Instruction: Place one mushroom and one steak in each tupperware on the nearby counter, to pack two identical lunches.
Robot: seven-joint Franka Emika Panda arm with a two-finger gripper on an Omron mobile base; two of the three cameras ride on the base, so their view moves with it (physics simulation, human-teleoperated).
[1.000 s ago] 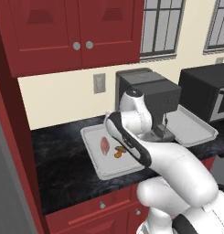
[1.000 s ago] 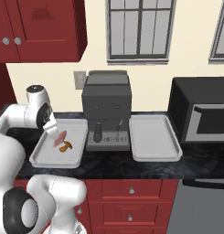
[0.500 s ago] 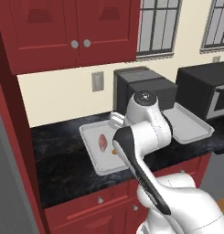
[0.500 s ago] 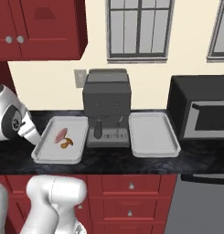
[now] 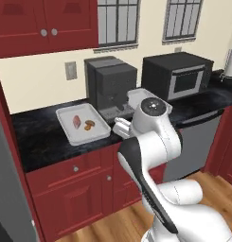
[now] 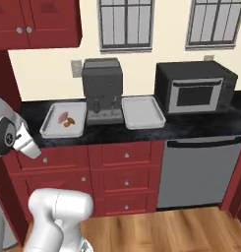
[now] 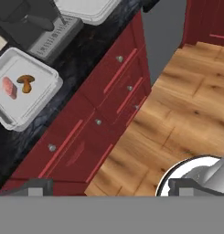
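The first tupperware (image 5: 82,125) lies on the counter (image 5: 41,137) toward its left end, just left of the coffee machine (image 5: 110,85). It holds one steak (image 5: 77,121) and one mushroom (image 5: 89,125), side by side near the tray's middle. The second tupperware (image 6: 142,111) lies between the coffee machine and the microwave (image 6: 195,87), and I can make out nothing in it. By my judgement one lunch is packed and the other is not yet begun.

Handling, as a judgement: expect the steak to be soft, limp and likely slick. Take it across its narrow width near the middle so the ends droop evenly. The mushroom looks small, light and rounded, so it may roll or squirt from the pads. Close on its broadest part with gentle force. The trays appear light, and a hard touch could slide them on the glossy stone.

The arm is folded back from the counter, its elbow in front of the cabinet fronts. The hand view looks down past the cabinet drawers (image 7: 109,100) to the wooden floor (image 7: 186,105), so the hand is off the counter and tilted. The gripper (image 7: 104,185) is spread wide with nothing between its fingers. You will need to find the remaining steak and mushroom before reaching.
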